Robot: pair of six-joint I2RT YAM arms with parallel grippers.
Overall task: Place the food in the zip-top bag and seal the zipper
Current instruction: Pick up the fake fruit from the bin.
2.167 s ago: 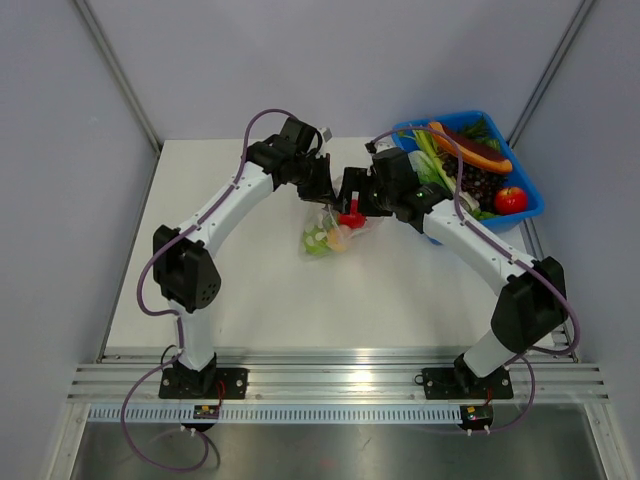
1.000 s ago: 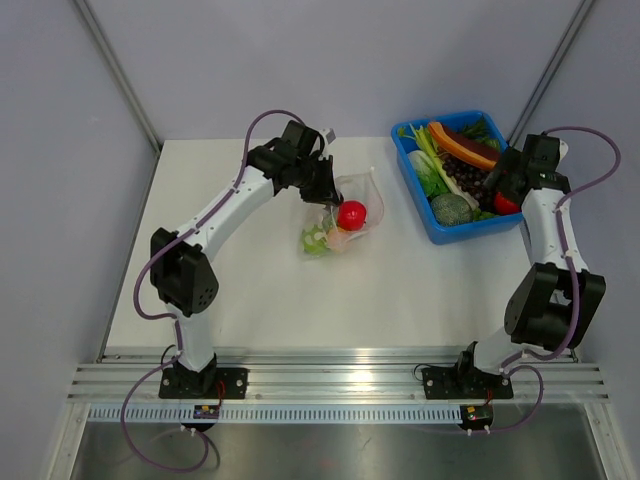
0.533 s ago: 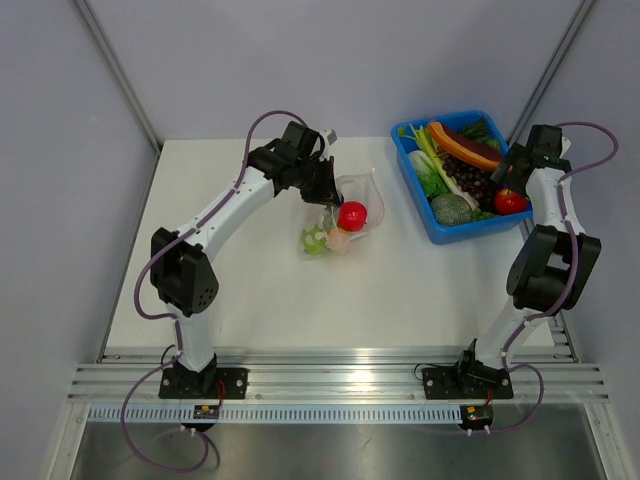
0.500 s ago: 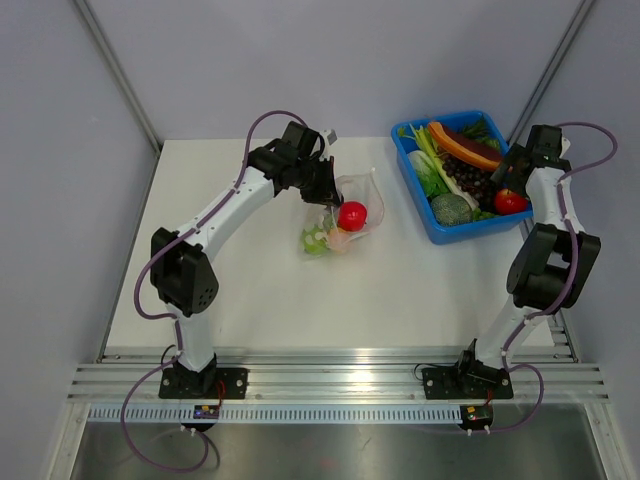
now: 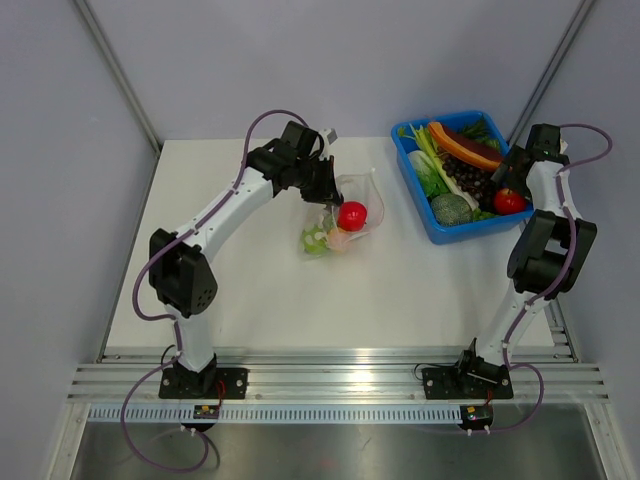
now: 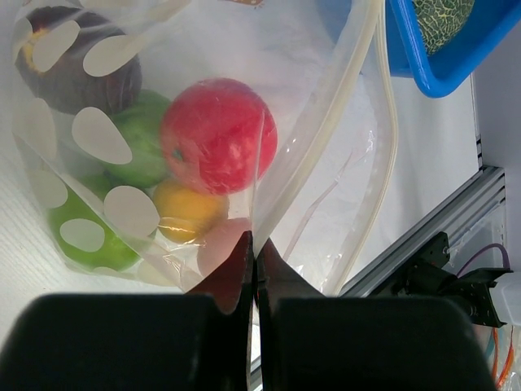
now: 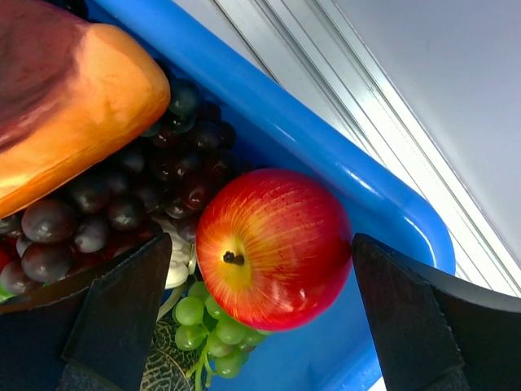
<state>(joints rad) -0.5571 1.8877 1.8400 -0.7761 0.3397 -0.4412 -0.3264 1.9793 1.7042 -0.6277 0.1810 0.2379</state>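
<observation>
Reaching over the tray (image 7: pixel 326 155), right tool (image 7: pixel 262 252) gapes above apple (image 7: pixel 285 220); left tool (image 6: pixel 254 252) pinches bag (image 6: pixel 326 187).

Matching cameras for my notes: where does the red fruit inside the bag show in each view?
Top: red fruit mid-table, inside the bag beside the left gripper.
Left wrist: upper centre, seen through the bag.
Right wrist: not in it.
Shared landmark: the blue tray, in all three.
</observation>
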